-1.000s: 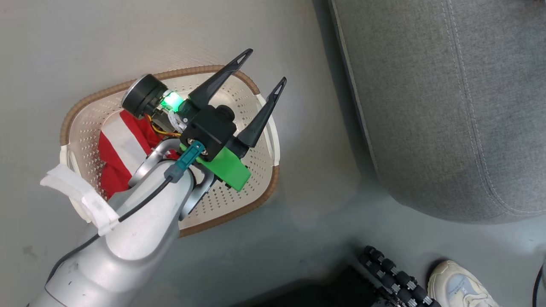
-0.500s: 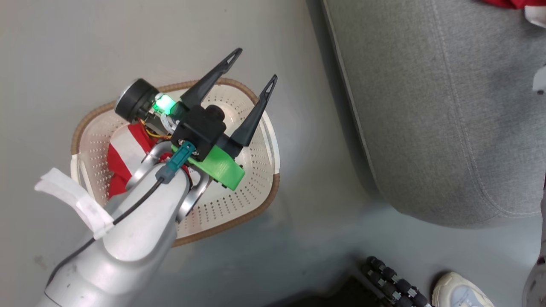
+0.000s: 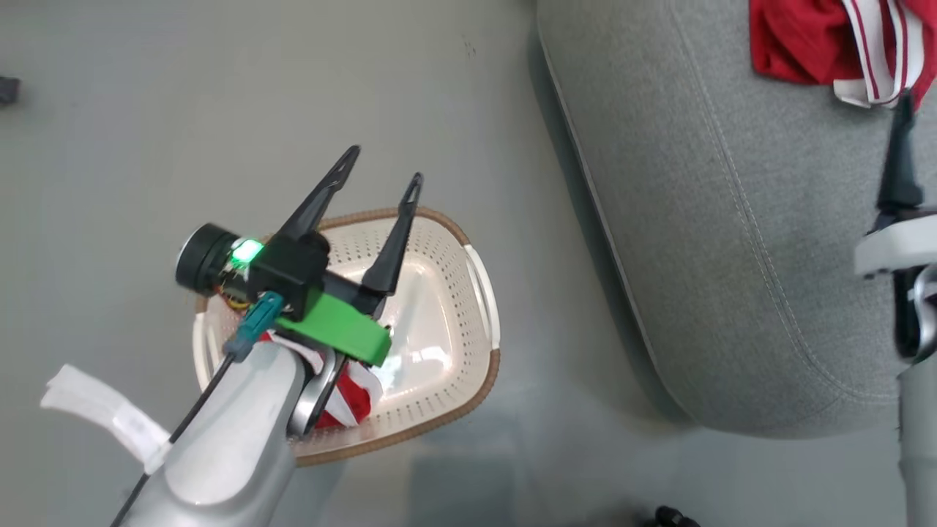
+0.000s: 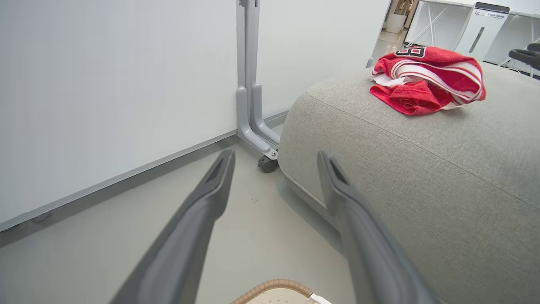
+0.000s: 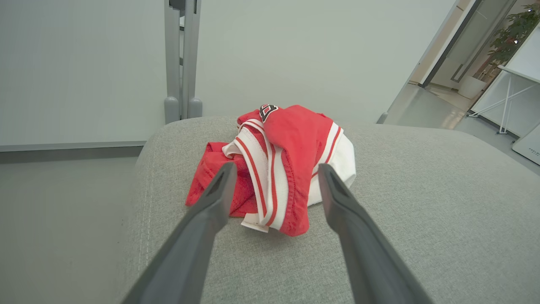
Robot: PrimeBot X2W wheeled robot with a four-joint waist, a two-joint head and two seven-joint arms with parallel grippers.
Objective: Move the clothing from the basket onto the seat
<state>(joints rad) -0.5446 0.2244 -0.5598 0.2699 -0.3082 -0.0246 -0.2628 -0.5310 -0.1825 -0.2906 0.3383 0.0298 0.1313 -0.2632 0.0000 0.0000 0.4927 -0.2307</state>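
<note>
The cream basket (image 3: 484,293) with a brown rim stands on the floor, its rim (image 4: 274,287) just showing in the left wrist view. A red and white striped piece of clothing (image 3: 353,399) lies inside it, mostly hidden under my left arm. My left gripper (image 3: 384,165) hangs open over the basket's far rim, holding nothing (image 4: 275,153). A second red striped garment (image 5: 295,139) with dark lettering lies crumpled on the grey seat (image 5: 422,211), at that seat's far end (image 3: 798,44). My right gripper (image 5: 276,166) is open just short of it, one finger (image 3: 899,161) pointing at the cloth.
The seat (image 3: 732,256) fills the right side, its rounded edge close to the basket. A white partition on a wheeled grey stand (image 4: 266,162) rises behind the seat. Desks stand at the back right (image 4: 443,17). A small dark object (image 3: 7,89) lies on the floor far left.
The head camera has swung, bringing the seat's far end, the garment on it and my right arm into view. My right gripper has opened off that garment. The left gripper stays open.
</note>
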